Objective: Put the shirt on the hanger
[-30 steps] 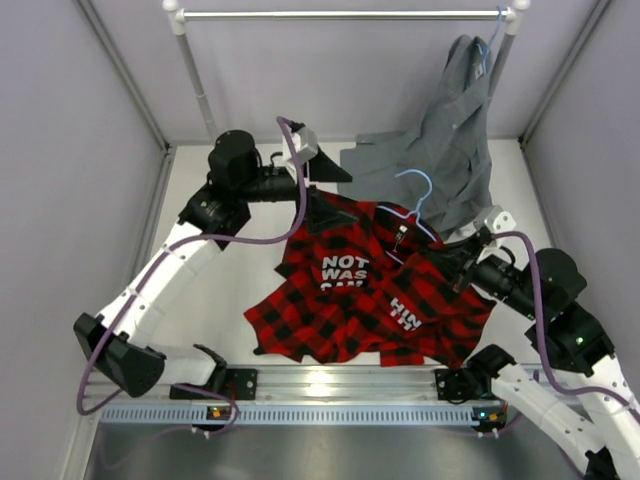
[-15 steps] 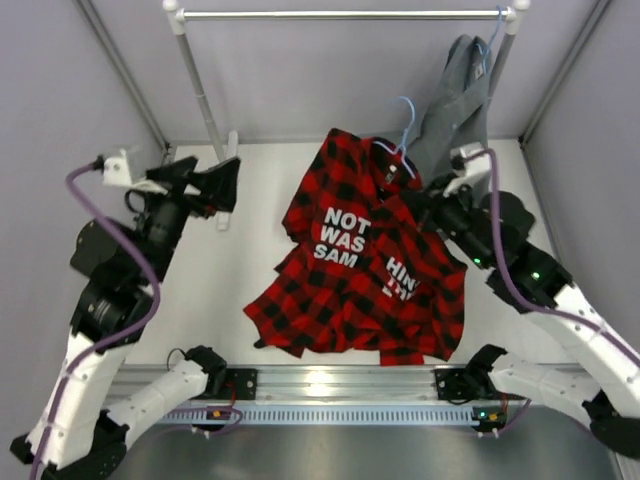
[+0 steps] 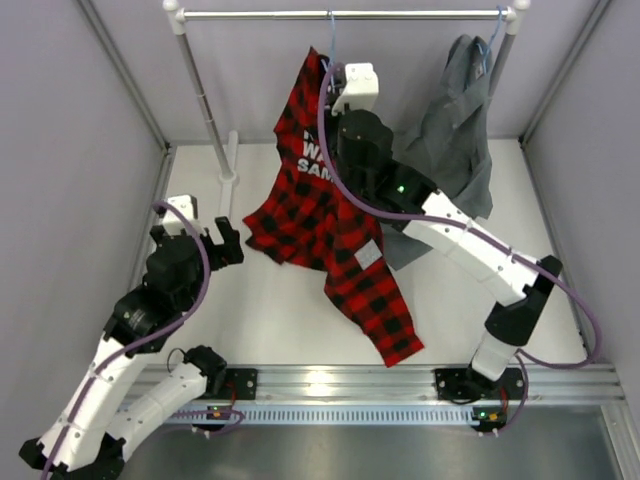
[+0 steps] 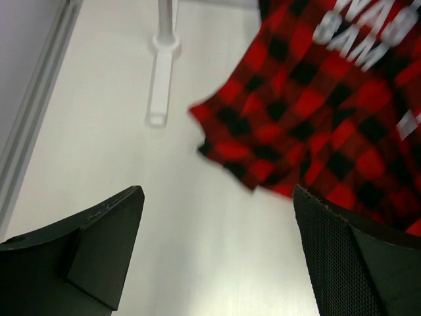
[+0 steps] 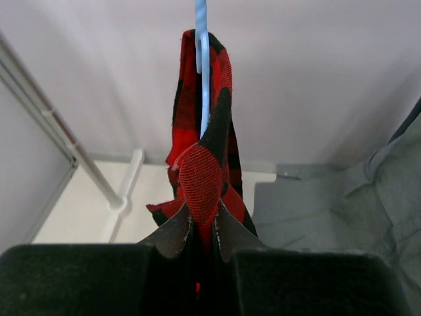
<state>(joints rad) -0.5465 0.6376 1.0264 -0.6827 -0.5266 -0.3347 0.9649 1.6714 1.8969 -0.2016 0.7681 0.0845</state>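
Shirt (image 3: 310, 215) hangs lengthwise from just under the rail (image 3: 400, 14), collar end up by the bar, tail trailing down and away from it, beside the grey shirt (image 3: 455, 130). Hanger (image 5: 201, 66) runs straight up from the right gripper (image 5: 202, 224), which is pinched tight on plaid bunched at the hanger's neck; the hook is right at the rail, but whether it is over it I cannot tell. Right arm is nearest the rail; left gripper (image 4: 216, 197), jaws wide and empty, hovers well below the rail's left end.
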